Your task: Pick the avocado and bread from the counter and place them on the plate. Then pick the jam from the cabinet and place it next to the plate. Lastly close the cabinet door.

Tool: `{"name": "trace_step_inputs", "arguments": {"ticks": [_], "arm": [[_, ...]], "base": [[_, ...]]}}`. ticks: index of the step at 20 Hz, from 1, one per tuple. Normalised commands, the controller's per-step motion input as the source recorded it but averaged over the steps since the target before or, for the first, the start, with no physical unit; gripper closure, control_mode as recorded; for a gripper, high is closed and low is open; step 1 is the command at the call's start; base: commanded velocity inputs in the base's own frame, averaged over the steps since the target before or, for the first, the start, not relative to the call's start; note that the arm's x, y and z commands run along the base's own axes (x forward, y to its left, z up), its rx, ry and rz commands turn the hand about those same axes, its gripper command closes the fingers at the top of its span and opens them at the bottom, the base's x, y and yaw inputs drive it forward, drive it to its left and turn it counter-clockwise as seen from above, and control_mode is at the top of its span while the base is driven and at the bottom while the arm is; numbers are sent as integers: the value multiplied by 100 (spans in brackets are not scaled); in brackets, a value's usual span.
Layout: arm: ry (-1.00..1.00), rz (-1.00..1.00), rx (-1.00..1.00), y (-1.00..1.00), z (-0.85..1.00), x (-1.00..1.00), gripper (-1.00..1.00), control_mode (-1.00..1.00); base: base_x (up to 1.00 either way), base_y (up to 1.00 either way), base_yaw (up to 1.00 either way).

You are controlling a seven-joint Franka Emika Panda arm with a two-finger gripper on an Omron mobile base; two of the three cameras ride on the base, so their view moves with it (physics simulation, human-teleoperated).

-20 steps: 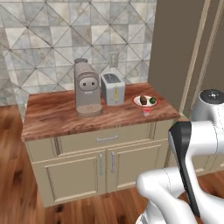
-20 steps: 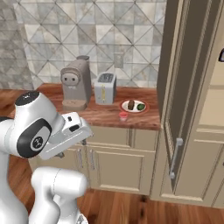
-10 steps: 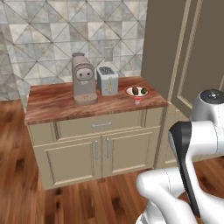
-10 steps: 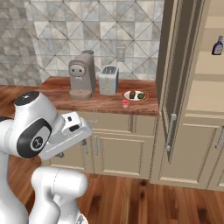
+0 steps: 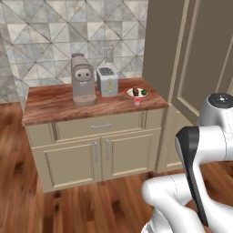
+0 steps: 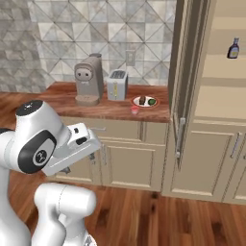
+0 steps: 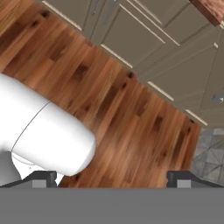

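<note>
While the arm is folded low over the wooden floor, the gripper points down at the boards with its two dark tips set wide apart and nothing between them. Beyond it stand the beige lower doors under the counter. On the counter's right end sits the plate, carrying the brown bread and the green avocado side by side. Just in front of the plate, near the counter's edge, stands the small red-pink jam. Left of the plate are a toaster and then a coffee machine, both toward the tiled wall. Right of the counter rises the cabinet, its tall cabinet door swung open edge-on between counter and shelves. A dark bottle rests on an upper shelf
</note>
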Motion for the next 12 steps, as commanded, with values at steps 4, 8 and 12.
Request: {"name": "trace_step_inputs", "arguments": {"ticks": [4,8,12], "arm": [[0,0,0,0,0,0,-100,100],[0,0,0,0,0,0,-100,100],[0,0,0,0,0,0,-100,100]], "base": [[-15,-47,3],[-12,-49,3],[-20,-50,4]]}}
